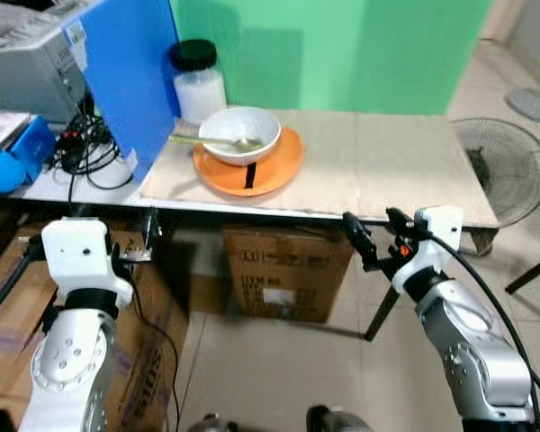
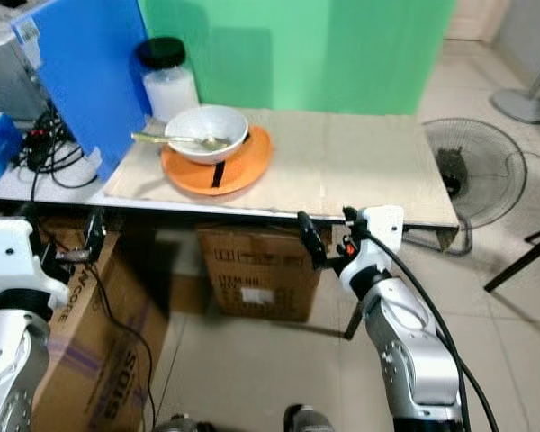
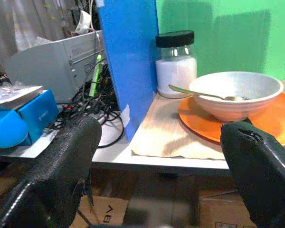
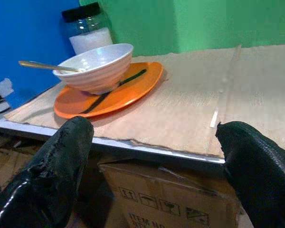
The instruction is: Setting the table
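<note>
The left gripper (image 3: 156,156) hangs higher than the surface (image 1: 387,171) edge, jaws apart. On the surface's left, a white bowl (image 1: 240,133) holding a spoon (image 1: 211,139) sits on an orange plate (image 1: 274,166). The right gripper (image 4: 154,156) also has its jaws apart. Carton (image 1: 279,279) print is partly readable.

Left gripper (image 3: 156,175), right gripper (image 4: 152,161) raised forward, jaws apart.

spoon (image 1: 218,140): bowl contents unclear | fan (image 1: 508,171): cut by right edge
</note>
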